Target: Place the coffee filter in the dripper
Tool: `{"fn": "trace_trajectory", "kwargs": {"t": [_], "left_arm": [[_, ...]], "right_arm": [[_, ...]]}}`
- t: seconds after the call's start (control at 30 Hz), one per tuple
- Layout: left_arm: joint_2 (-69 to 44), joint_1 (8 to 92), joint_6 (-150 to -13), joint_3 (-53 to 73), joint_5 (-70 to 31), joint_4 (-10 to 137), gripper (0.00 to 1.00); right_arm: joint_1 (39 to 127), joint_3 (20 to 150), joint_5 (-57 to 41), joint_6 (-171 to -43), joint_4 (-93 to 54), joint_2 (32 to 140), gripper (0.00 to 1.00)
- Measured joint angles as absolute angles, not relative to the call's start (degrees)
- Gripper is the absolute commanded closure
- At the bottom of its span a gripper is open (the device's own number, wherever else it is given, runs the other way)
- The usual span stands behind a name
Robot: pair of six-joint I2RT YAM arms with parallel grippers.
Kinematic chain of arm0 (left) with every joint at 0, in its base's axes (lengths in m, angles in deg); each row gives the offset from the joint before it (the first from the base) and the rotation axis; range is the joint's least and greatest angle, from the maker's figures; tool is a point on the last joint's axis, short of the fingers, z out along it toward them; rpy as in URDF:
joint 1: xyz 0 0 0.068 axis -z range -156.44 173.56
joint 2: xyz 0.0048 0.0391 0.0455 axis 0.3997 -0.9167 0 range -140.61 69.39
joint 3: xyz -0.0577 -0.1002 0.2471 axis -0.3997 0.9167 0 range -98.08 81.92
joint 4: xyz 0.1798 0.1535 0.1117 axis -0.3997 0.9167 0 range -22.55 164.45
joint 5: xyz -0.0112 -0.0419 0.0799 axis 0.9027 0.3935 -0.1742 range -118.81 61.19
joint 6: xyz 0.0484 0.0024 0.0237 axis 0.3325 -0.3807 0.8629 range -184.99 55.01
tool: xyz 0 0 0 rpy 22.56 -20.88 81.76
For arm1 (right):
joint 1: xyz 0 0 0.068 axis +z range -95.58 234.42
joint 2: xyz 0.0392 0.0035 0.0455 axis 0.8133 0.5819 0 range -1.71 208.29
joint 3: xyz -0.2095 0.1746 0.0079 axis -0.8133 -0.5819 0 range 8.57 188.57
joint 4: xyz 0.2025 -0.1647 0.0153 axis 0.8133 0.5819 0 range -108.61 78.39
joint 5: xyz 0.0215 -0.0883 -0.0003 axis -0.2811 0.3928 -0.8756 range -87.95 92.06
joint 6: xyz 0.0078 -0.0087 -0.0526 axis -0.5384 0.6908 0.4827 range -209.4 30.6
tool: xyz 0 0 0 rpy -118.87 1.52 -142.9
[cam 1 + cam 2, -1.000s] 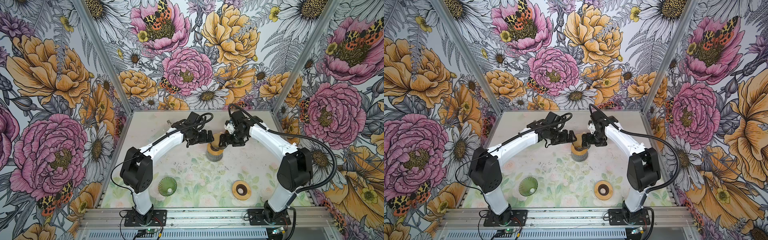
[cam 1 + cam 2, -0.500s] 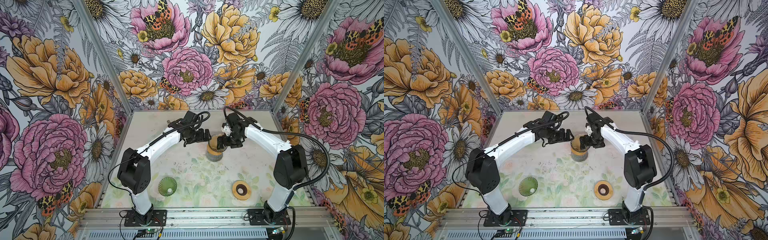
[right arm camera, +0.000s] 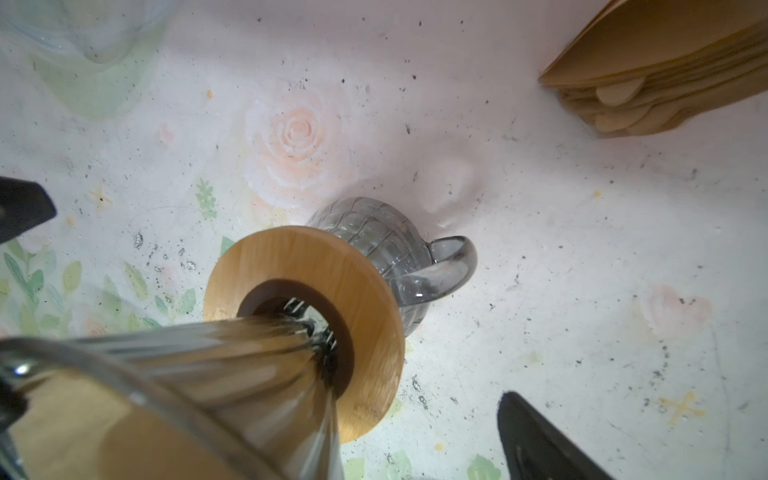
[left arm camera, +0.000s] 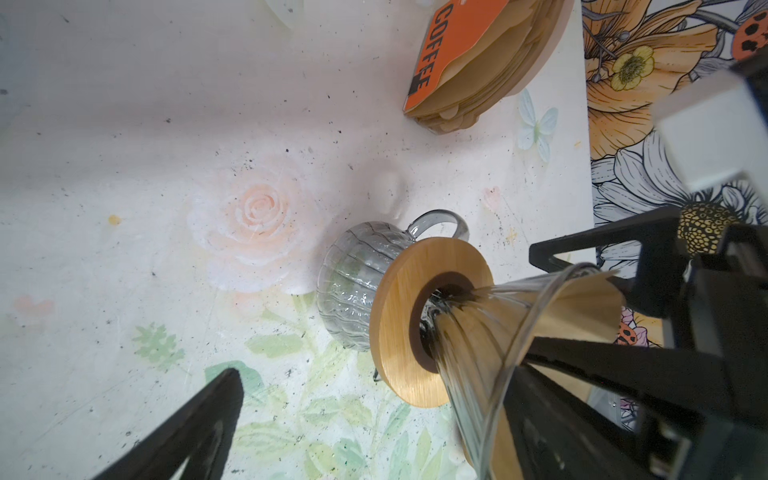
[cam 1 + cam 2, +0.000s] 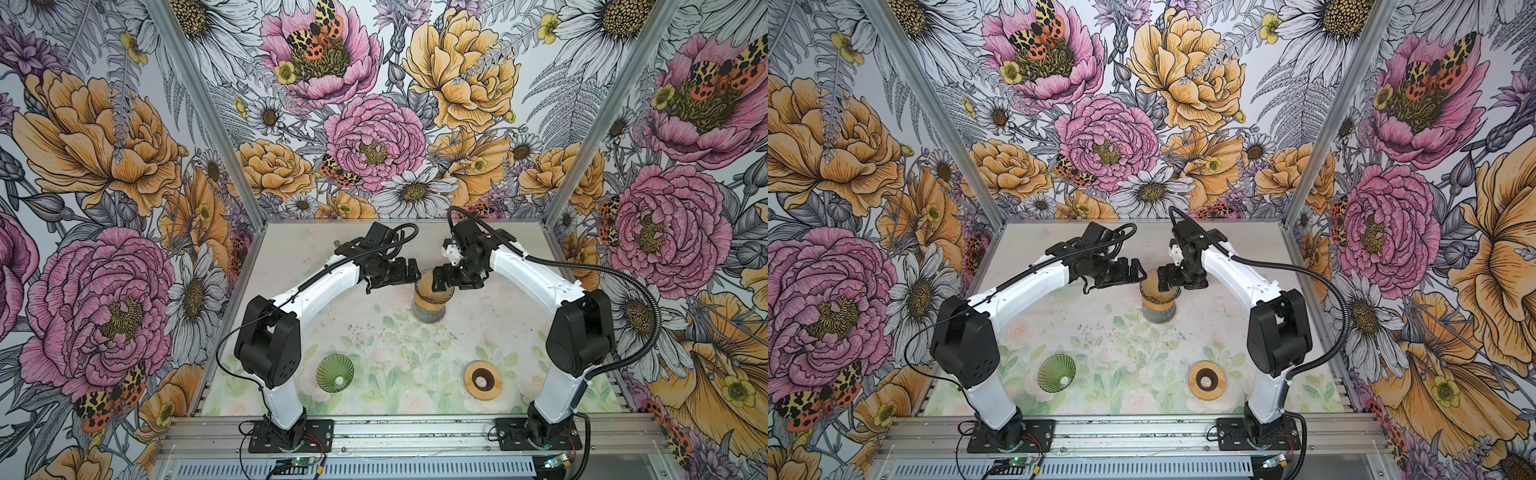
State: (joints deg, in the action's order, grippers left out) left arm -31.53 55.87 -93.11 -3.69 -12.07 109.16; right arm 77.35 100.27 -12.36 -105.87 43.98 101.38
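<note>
At the front left of the tabletop point(image 5: 374, 332) we see a green glass cone point(image 5: 335, 372). It is well apart from the work, so we do not worry about it.

Next comes the left arm point(image 5: 324, 286). The left jaws are spread wide and hold nothing. They sit just beside the glass dripper point(image 5: 428, 291).

The dripper stands in a wooden collar point(image 4: 395, 332) on top of a glass jug point(image 4: 349, 282). The brown coffee filter point(image 4: 582, 307) sits inside the dripper, and its edge pokes a little past the rim. So we think the job is almost done.

The danger is the way out. The stack looks tall, and the dripper seems only to rest in the collar. If the left jaws swing sideways, they can bump the rim and tip it all over.

Then comes the right arm point(image 5: 536, 276). The right jaws are spread wide too, and empty. In both top views they seem to hang over the dripper's rim. If they pull away low, they can catch the thin paper and drag it out or crumple it. Going straight up first seems safer to us.

At the front right a wooden ring point(image 5: 483, 380) lies well apart.
</note>
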Motion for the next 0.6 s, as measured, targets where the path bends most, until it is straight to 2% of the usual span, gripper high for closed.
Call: {"fn": "trace_trajectory", "kwargs": {"t": [0.6], "left_arm": [[-32.87,56.4,-90.05,-6.29,-7.88,109.12,0.01]], "right_arm": [[74.45,101.12,-12.99,-105.83,45.32,98.8,0.07]]}}
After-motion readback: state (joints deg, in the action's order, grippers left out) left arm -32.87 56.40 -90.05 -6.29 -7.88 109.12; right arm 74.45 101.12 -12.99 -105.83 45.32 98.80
